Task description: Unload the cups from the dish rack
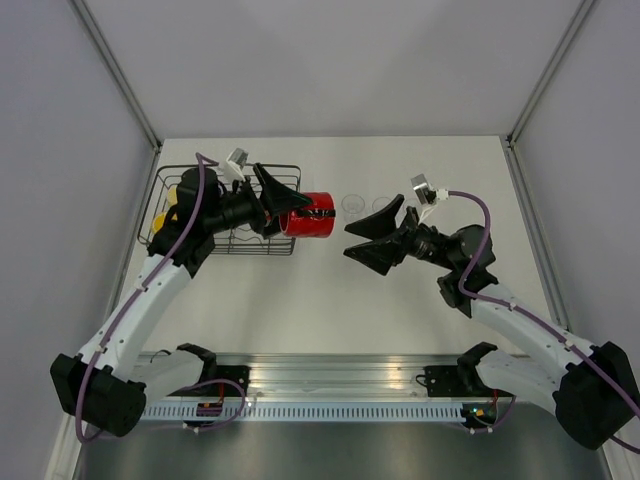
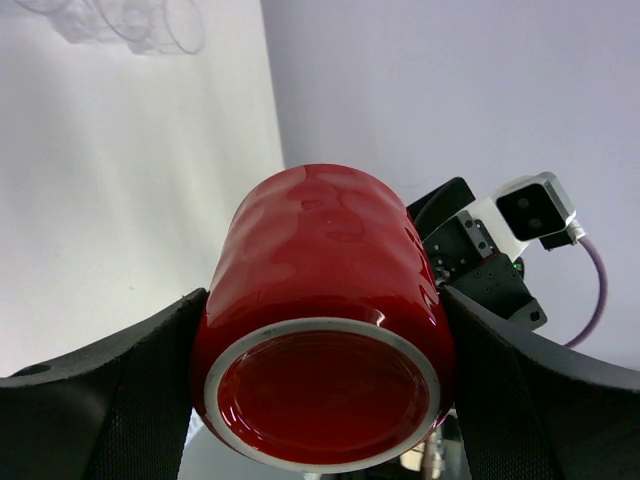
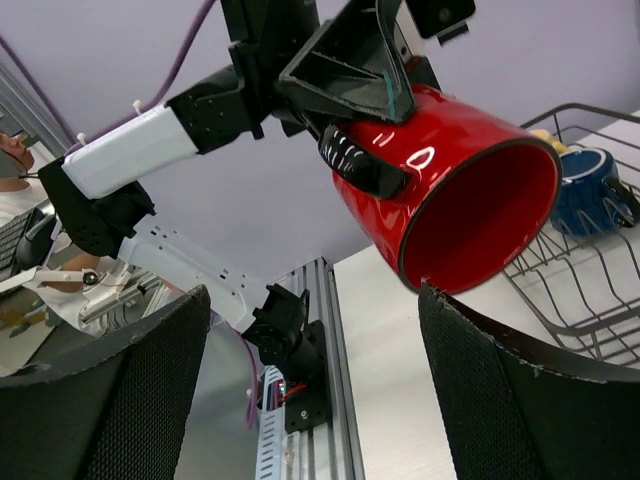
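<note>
A red mug (image 1: 314,217) hangs sideways in the air just right of the dish rack (image 1: 240,250), with my left gripper (image 1: 290,212) shut on its body. In the left wrist view its base (image 2: 322,392) faces the camera between the two pads. My right gripper (image 1: 350,243) stands open a short way to the mug's right, facing its mouth (image 3: 480,220), with nothing between its fingers (image 3: 150,400). A blue mug (image 3: 590,190) lies in the rack (image 3: 570,300), and a yellow mug (image 1: 162,217) shows at the rack's left end. Three clear tumblers (image 1: 352,205) stand on the table behind the grippers.
The tumblers (image 2: 130,20) sit close together just behind the gap between the two grippers. An aluminium rail (image 1: 330,385) runs along the near table edge between the arm bases. White walls close in the table at the back and sides.
</note>
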`<state>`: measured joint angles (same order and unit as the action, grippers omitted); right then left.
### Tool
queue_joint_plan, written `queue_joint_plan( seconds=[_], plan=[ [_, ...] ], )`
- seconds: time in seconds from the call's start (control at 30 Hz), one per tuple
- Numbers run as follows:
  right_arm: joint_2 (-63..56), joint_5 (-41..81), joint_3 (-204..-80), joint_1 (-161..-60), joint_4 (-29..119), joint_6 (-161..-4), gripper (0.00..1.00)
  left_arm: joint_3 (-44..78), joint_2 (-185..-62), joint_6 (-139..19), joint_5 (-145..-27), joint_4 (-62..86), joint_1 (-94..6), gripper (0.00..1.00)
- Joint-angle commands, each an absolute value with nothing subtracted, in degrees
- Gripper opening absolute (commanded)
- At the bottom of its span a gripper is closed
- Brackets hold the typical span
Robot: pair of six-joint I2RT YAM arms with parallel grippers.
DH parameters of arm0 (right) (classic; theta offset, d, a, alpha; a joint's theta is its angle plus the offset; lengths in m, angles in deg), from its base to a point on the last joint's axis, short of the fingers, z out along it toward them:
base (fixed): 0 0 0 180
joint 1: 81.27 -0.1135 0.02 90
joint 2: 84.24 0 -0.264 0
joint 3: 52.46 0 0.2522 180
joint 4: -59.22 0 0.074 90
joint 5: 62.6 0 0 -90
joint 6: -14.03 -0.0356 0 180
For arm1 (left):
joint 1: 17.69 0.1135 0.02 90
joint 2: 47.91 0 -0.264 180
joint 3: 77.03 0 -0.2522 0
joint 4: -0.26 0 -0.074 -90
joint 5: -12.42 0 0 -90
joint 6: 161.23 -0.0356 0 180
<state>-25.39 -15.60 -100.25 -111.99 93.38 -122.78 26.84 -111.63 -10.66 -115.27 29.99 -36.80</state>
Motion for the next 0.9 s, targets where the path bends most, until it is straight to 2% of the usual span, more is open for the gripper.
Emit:
queue_joint_plan(
  seconds=[0.0,0.17,0.33,0.47,0.53,0.57,0.63,0.67,0.8,0.87],
  plan=[
    [-25.27,-14.53,-100.15,-113.17,101.19,-120.1,0.88,29.52,-108.21,3.9,-116.26,15.17,-39.13,0.02],
    [-24.22,-12.77,-101.82,-114.05,98.63,-116.41,0.86,31.72,-108.38,9.0,-116.42,8.6,-40.97,0.02],
    [-20.61,-13.82,-104.54,-115.9,100.29,-114.73,0.78,34.88,-109.34,15.42,-117.83,0.94,-43.7,0.02],
    [-18.94,-15.49,-104.63,-117.22,104.96,-115.26,0.61,36.29,-109.52,16.83,-117.57,-0.56,-45.45,0.02],
    [-18.85,-15.58,-104.63,-117.74,105.92,-115.0,0.58,37.17,-109.43,17.88,-117.66,-1.62,-45.98,0.02],
    [-18.68,-16.01,-104.63,-117.83,107.23,-114.91,0.49,37.44,-109.43,18.15,-117.57,-1.8,-46.51,0.02],
    [-18.5,-16.45,-104.72,-118.01,108.91,-115.26,0.4,37.88,-109.7,18.77,-117.66,-2.06,-46.69,0.02],
    [-18.41,-16.72,-104.72,-118.01,109.44,-115.52,0.28,38.05,-109.78,18.94,-117.75,-1.97,-46.78,0.02],
    [-18.85,-16.9,-104.55,-118.1,111.29,-116.23,0.01,38.93,-109.7,19.56,-116.87,-1.45,-46.78,0.02],
    [-19.46,-16.9,-104.02,-118.1,111.82,-116.4,0.01,38.76,-109.7,19.56,-116.78,-1.53,-46.78,0.02]
  ],
)
